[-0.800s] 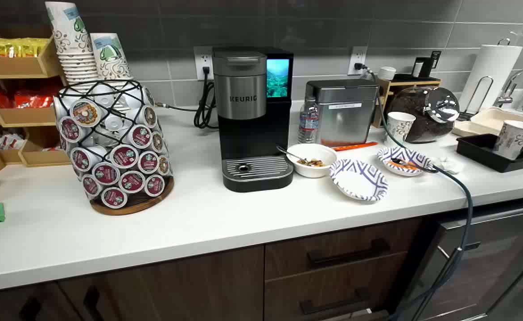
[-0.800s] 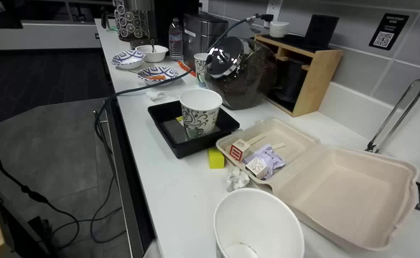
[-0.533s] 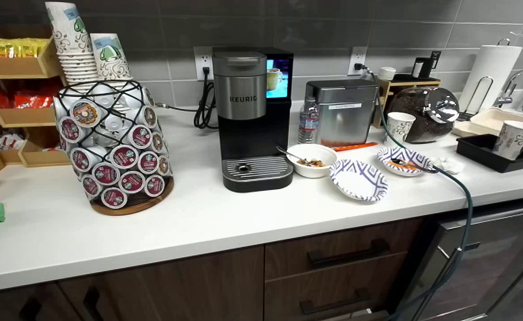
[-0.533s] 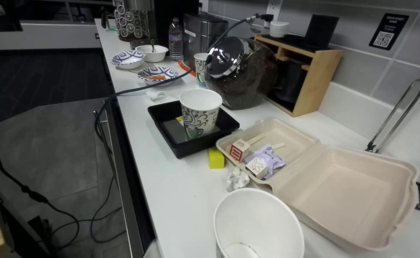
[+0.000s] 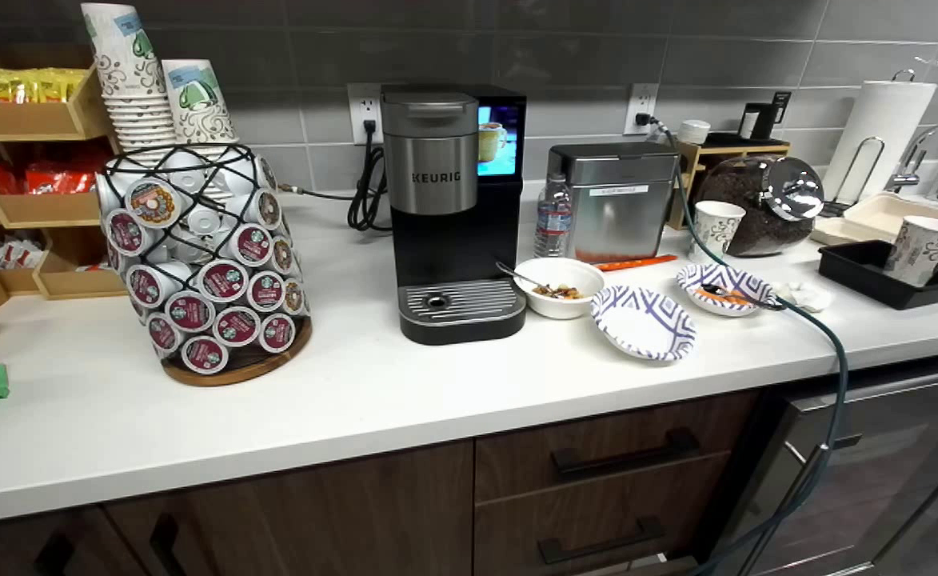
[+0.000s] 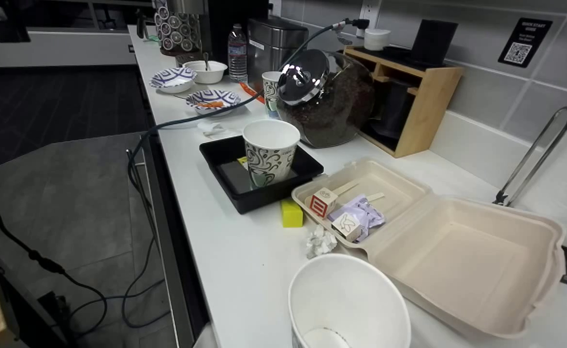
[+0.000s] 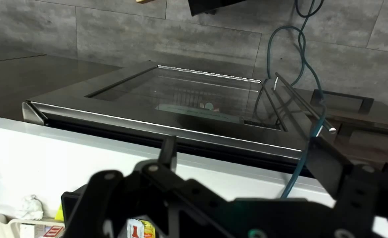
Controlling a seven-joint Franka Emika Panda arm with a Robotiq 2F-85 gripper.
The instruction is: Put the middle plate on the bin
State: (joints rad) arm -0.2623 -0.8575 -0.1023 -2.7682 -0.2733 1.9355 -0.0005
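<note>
The middle plate [image 5: 644,323], shallow and white with a blue pattern and wavy rim, sits on the counter between a white bowl and an orange-centred plate. It looks tilted and also shows in the other exterior picture [image 6: 172,81]; it is out of the wrist view. A steel lidded box [image 5: 624,210] with a white label stands behind the plates and may be the bin; it also shows [image 6: 276,48]. My gripper [image 7: 243,147] is open and empty in the wrist view, its fingers wide apart, seen over the counter's front edge. The gripper is not clearly visible in either exterior view.
A white bowl [image 5: 560,286] with food and a spoon is left of the plate; the orange-centred plate [image 5: 726,290] is right. A dark cable [image 5: 836,360] crosses the counter, also near my right finger [image 7: 302,165]. A black tray [image 6: 244,193] holds a cup.
The coffee machine's screen picture has changed to a mug. A dark shape at the top left of an exterior view has shifted slightly down. The plates have not moved.
</note>
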